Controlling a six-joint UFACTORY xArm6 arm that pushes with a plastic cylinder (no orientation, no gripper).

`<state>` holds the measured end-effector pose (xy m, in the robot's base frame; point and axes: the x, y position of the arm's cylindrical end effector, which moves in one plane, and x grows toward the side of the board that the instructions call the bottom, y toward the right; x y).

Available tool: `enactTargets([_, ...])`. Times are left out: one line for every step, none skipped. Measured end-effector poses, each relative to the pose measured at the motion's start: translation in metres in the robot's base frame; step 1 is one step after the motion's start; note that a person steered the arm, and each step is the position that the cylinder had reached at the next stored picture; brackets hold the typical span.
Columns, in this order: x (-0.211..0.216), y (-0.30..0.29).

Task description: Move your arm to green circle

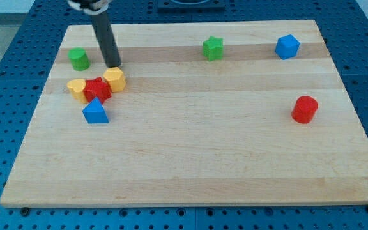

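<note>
The green circle point(78, 59) is a short green cylinder near the view's top left of the wooden board point(190, 153). My tip point(113, 66) is the lower end of the dark rod, a little to the right of and slightly below the green circle, apart from it. The tip stands just above the yellow hexagon block point(115, 79), close to it.
A red star block point(97, 89) sits between the yellow hexagon and a yellow heart block point(76, 88). A blue triangle block point(95, 111) lies just below them. A green star block point(213, 48) and a blue block point(287, 46) are at the top. A red cylinder point(305, 109) is at the right.
</note>
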<state>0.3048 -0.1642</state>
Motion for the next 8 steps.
enactTargets([-0.043, 0.001])
enactTargets([-0.095, -0.032])
enactTargets([-0.112, -0.070])
enactTargets([-0.075, -0.140])
enactTargets([-0.071, -0.140])
enactTargets([-0.034, -0.140])
enactTargets([-0.022, -0.140])
enactTargets([-0.014, -0.140])
